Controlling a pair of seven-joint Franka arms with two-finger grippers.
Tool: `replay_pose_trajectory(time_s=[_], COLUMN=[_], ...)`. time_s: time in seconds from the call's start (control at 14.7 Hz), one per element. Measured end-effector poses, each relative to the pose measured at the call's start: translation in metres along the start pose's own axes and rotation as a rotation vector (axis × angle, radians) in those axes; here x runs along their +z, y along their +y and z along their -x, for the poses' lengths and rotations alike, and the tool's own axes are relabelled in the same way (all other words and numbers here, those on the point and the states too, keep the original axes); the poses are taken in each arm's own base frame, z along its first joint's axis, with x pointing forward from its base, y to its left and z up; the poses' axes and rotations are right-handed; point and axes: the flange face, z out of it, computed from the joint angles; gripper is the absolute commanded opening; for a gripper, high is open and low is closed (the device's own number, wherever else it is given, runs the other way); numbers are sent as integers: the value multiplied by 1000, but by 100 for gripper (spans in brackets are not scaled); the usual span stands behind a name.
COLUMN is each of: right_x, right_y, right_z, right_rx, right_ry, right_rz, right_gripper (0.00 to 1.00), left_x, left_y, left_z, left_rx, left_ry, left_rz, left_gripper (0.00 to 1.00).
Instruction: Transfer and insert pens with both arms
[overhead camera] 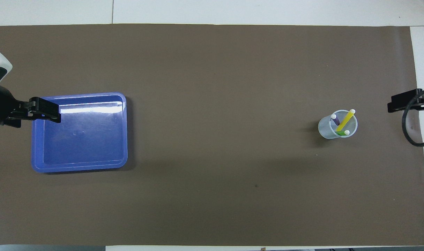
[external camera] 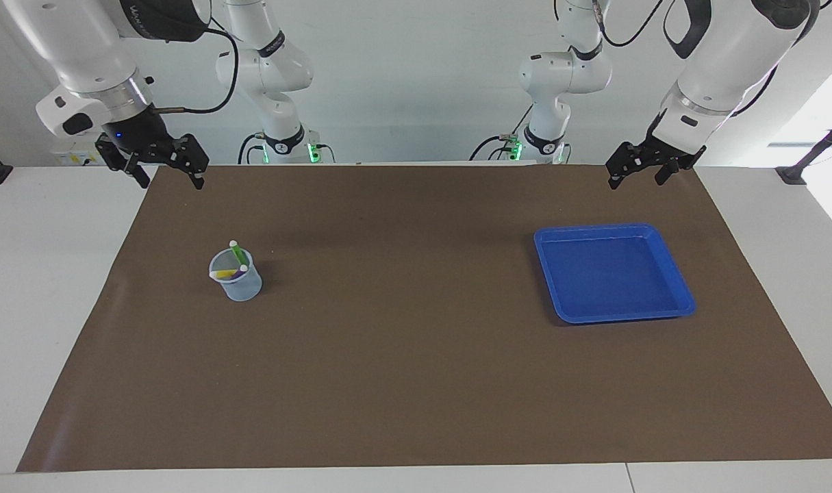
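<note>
Pens (external camera: 235, 263) are sitting in the clear cup (external camera: 237, 276) toward the right arm's end of the worktop, tray (external camera: 683, 301) bare, both pincers, left pincer (external camera: 644, 172) and right pincer (external camera: 161, 168), hanging open and empty, suggesting insertion is finishing, nothing left to grasp.

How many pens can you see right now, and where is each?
3, all standing in the clear cup toward the right arm's end of the table: the yellow pen, the purple pen and the green pen. The blue tray holds none; none seems hidden.

Left gripper (external camera: 640, 174), right gripper (external camera: 164, 171): raised, jaws apart, holding nothing.
</note>
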Motion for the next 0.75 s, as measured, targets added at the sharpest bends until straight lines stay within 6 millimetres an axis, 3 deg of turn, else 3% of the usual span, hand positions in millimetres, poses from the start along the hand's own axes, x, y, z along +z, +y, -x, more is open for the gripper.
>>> replay_pose_trajectory(time_s=[0.41, 0.75], right_x=[0, 0], right_y=[-20, -21], right_z=[0, 0], right_rx=[14, 12], right_ry=[2, 2], right_rz=[2, 2], right_gripper=[100, 100], left_x=[0, -2], left_y=[2, 2], left_z=[0, 0], left_rx=[8, 10], left_ry=[1, 4], left_rz=[1, 1], left_gripper=[100, 100])
